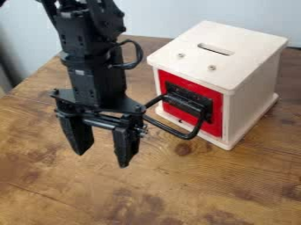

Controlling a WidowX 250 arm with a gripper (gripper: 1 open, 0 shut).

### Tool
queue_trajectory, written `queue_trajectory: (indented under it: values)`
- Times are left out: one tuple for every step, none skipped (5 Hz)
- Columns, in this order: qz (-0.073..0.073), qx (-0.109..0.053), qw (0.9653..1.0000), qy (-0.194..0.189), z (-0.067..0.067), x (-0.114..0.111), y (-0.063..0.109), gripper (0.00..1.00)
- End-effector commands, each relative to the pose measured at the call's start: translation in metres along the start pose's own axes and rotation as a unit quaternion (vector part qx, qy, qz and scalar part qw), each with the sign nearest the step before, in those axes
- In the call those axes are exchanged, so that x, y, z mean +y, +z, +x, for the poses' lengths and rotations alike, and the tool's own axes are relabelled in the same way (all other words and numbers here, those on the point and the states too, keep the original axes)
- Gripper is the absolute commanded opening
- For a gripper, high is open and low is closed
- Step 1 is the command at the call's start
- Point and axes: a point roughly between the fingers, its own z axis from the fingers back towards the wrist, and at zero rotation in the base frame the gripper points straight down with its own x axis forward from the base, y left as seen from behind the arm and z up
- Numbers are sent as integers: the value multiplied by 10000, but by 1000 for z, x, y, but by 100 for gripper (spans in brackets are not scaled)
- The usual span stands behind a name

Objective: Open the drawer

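The drawer is a bright-red box with a black front panel, sitting in a pale wooden cube casing with a slot on top. Its front sits flush with the casing. A large black wire loop handle sticks out from it toward the left and front. My black gripper points straight down over the table just left of the handle. Its two fingers stand wide open with nothing between them. The right finger is close beside the loop; I cannot tell whether it touches it.
The wooden table runs across the whole view, with bare boards in front of and left of the gripper. The arm's black body rises behind the gripper. A pale wall lies beyond the table's back edge.
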Motion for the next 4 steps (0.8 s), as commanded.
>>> queue_trajectory:
  values:
    - [30, -813, 9964, -220, -4, -5, -3, 100]
    - [102, -1283, 9912, 293, 9, -9, -13, 100]
    - [109, -1105, 9847, 1345, 22, -8, -9, 100]
    - [88, -1093, 9633, 2449, 43, 1, -22, 100]
